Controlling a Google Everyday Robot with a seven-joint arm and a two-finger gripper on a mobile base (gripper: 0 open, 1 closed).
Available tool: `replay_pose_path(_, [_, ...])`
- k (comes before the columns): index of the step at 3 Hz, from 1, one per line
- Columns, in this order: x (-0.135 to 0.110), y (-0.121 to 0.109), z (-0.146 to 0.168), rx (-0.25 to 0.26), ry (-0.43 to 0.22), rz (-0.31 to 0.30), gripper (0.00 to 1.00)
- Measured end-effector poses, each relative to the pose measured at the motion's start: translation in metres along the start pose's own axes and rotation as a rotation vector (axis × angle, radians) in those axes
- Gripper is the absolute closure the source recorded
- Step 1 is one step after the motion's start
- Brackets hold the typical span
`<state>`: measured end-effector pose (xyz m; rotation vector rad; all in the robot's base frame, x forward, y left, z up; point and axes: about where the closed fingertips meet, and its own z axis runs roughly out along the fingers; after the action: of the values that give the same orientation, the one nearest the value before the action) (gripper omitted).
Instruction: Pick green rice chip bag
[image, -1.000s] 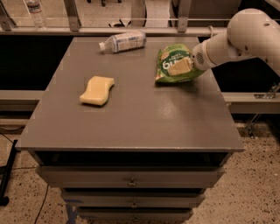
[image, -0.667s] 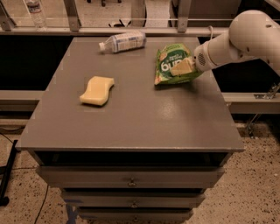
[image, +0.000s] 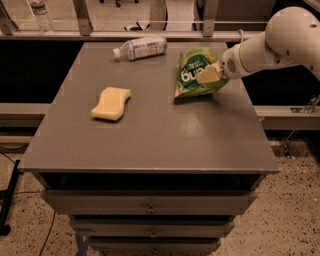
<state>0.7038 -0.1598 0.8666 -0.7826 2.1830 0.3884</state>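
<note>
The green rice chip bag (image: 192, 75) is at the back right of the grey table (image: 150, 130), tipped up with its lower edge near the tabletop and a shadow under it. My gripper (image: 209, 75) reaches in from the right on a white arm (image: 280, 40). One cream finger (image: 206, 76) lies across the bag's front and the other is hidden behind it, so the gripper is shut on the bag's right side.
A pale yellow sponge (image: 111, 103) lies at the left middle of the table. A clear plastic bottle (image: 141, 48) lies on its side at the back edge. The table has drawers (image: 150, 205) below and a railing (image: 150, 22) behind.
The bag and gripper have barely moved; the bag seems tipped up slightly more on the gripper's side.
</note>
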Motion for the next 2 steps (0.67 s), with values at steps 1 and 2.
replay_pose_path(1, [-0.020, 0.006, -0.018, -0.033, -0.056, -0.020, 1.00])
replay_pose_path(2, [-0.040, 0.010, -0.038, -0.081, -0.121, -0.031, 1.00])
